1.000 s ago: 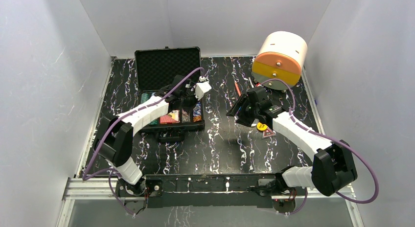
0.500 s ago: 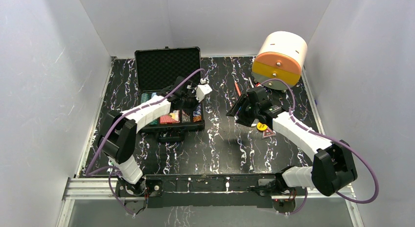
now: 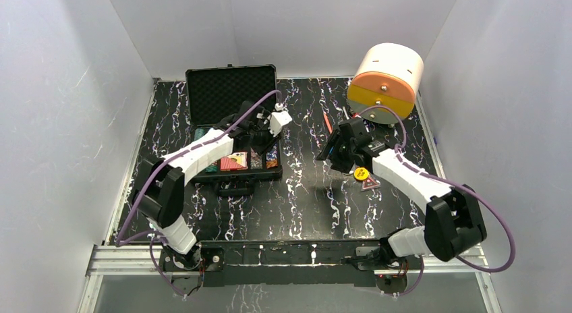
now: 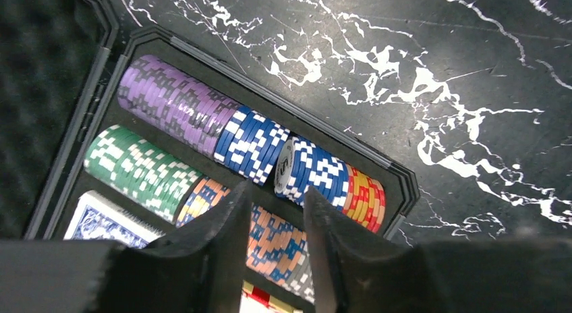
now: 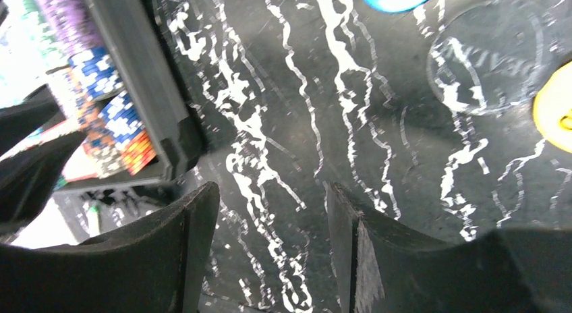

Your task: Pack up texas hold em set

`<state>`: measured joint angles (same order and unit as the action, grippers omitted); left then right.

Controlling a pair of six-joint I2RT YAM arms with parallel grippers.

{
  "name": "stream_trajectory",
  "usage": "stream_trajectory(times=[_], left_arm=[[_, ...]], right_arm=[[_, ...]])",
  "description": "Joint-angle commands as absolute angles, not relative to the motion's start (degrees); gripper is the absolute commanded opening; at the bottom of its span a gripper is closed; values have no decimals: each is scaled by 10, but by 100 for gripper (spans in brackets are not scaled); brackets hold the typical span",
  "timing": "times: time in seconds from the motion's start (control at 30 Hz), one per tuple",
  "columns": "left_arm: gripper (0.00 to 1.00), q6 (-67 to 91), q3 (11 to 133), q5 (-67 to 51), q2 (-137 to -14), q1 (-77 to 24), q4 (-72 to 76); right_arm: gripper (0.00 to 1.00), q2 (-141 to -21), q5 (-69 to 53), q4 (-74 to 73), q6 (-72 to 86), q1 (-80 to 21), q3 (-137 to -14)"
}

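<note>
The black case lies open at the back left, its tray packed with rows of striped poker chips in purple, blue, green and orange. A blue-backed card deck sits beside them. My left gripper hovers over the tray's right end, open, with nothing between its fingers. To the right of the case, my right gripper hangs open and empty over bare table. Near it lie a clear round dealer button and a yellow one.
A big white-and-orange cylinder stands at the back right. A thin orange pen lies between case and cylinder. A small red triangle sits by the yellow button. White walls enclose the black marbled table.
My left gripper was shut and has parted its fingers over the chips. The right forearm has shifted slightly, and its gripper stays open.
</note>
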<state>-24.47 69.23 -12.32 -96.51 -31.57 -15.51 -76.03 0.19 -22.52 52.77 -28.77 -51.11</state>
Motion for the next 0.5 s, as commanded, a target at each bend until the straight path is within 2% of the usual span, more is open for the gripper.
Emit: stream_trajectory(times=[0.0, 0.13, 0.3, 0.47], left_arm=[[38, -204, 718, -134, -887, -309, -176], [50, -76, 680, -76, -826, -300, -108], [61, 115, 645, -77, -760, -296, -96], [67, 214, 579, -73, -697, -297, -94]], right_arm=[[68, -802, 71, -260, 465, -277, -566], [70, -864, 137, -284, 422, -266, -607], [77, -962, 182, -309, 364, -254, -679], [80, -1044, 193, -329, 309, -249, -742]])
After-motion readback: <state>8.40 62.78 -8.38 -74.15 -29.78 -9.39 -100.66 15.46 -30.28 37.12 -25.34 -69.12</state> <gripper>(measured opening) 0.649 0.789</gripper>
